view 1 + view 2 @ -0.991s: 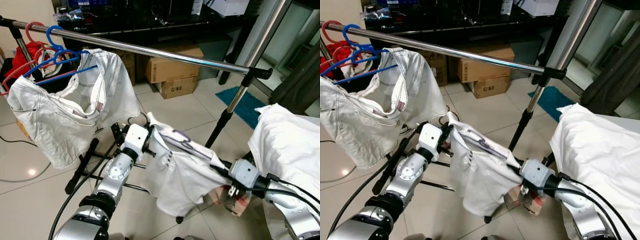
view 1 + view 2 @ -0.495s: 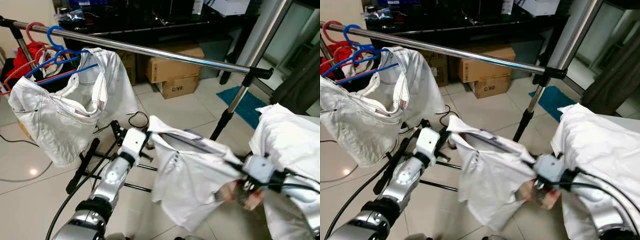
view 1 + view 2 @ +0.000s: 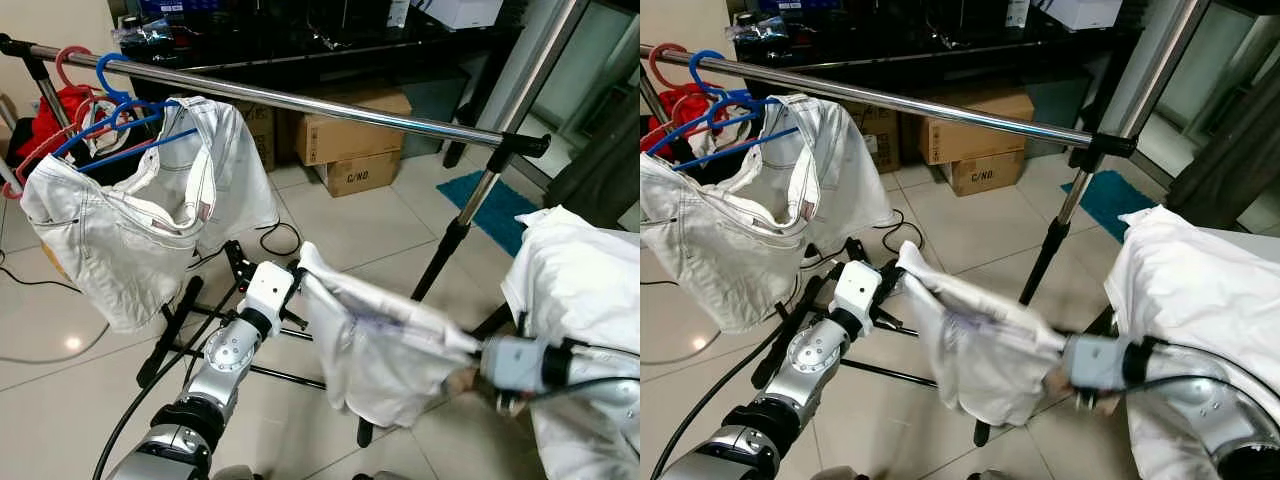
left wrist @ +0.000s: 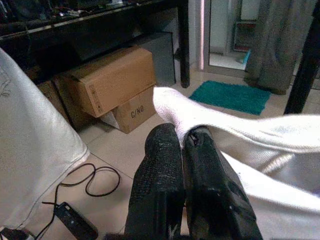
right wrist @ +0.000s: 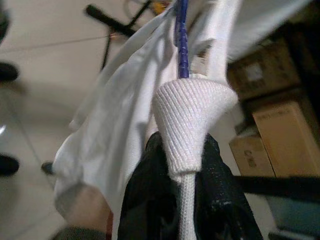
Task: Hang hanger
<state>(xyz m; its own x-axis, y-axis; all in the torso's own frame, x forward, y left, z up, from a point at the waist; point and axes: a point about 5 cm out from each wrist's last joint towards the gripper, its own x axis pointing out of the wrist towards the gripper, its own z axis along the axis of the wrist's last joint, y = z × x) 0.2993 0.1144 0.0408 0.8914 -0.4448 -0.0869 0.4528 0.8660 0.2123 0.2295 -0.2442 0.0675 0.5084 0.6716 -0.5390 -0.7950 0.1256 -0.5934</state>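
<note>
Rail (image 3: 300, 103): polished metal, glossy. Garment (image 3: 380, 345): white cloth, matt, ribbed at its cuff. Hangers (image 3: 110, 125): smooth blue and red plastic. Boxes (image 3: 350, 140): brown cardboard. Floor (image 3: 350, 225): glossy tile.

Silver arms (image 3: 232, 350), black cables (image 3: 135, 418)

Even indoor light fills the head views, with a glare streak along the steel rail (image 3: 300, 103) and a lamp's reflection on the floor tiles (image 3: 72, 343) at lower left. The right gripper (image 3: 478, 362) and the white shirt (image 3: 385, 345) are motion-blurred at lower right. The right wrist view is soft, its edges out of focus.
</note>
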